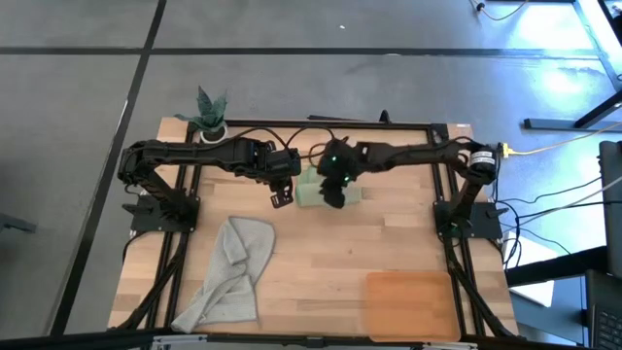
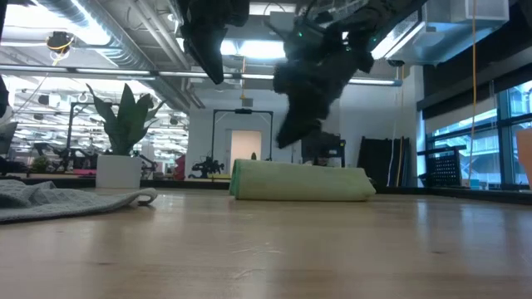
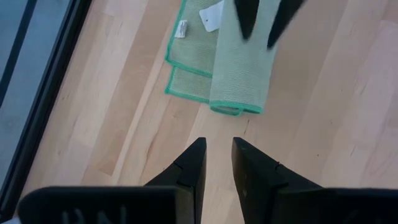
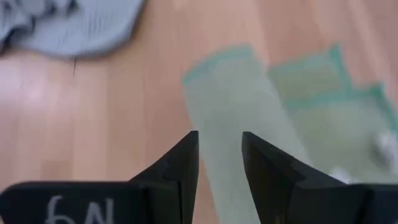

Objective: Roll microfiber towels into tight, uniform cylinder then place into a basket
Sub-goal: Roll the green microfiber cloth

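You see the green towel [image 1: 313,191] lying at the far middle of the table [image 1: 321,262], mostly rolled into a cylinder with a flat tail of cloth spread beside it (its white tag [image 3: 211,15] lies on that tail). The left end effector [image 1: 283,197] hangs in the air just beside one end of the green towel, off the cloth; its fingers [image 3: 189,171] stand a narrow gap apart with nothing between them. The right end effector [image 1: 334,197] hovers directly over the green towel, near the middle of the roll; its fingers [image 4: 180,168] are likewise slightly apart and hold nothing. From table height you see both raised clear above the roll. The grey towel [image 1: 229,272] lies crumpled and unrolled, well apart from the green towel, toward the near left corner. The basket [image 1: 410,304] sits well apart from the green towel, at the near right. A plant pot [image 1: 212,130] stands beyond the green towel, at the far left corner.
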Robot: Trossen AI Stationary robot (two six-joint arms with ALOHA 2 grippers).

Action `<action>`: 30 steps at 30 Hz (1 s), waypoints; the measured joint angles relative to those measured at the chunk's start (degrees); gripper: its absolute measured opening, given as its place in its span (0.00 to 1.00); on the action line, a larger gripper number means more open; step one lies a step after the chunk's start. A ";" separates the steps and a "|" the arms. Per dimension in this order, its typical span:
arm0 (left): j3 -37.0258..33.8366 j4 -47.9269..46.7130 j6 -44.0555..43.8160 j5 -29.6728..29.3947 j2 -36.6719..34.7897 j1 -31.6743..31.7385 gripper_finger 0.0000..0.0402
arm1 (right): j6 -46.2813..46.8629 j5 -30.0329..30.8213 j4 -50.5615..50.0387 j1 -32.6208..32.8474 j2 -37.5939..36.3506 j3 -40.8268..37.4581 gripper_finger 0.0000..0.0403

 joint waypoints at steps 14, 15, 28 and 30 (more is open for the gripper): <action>0.00 -0.03 -1.33 0.01 0.00 0.01 0.17 | 1.49 0.36 10.46 -0.35 9.47 0.00 0.31; 0.00 -0.04 -1.33 0.01 0.00 0.00 0.17 | 1.45 0.37 10.54 -0.38 9.83 0.00 0.31; 0.00 -0.06 -1.35 0.16 0.00 0.00 0.17 | 1.21 3.79 10.95 -0.44 6.98 -0.04 0.31; 0.00 -0.11 -1.36 0.20 0.00 0.00 0.17 | 0.29 4.53 9.98 -0.44 5.29 -0.04 0.31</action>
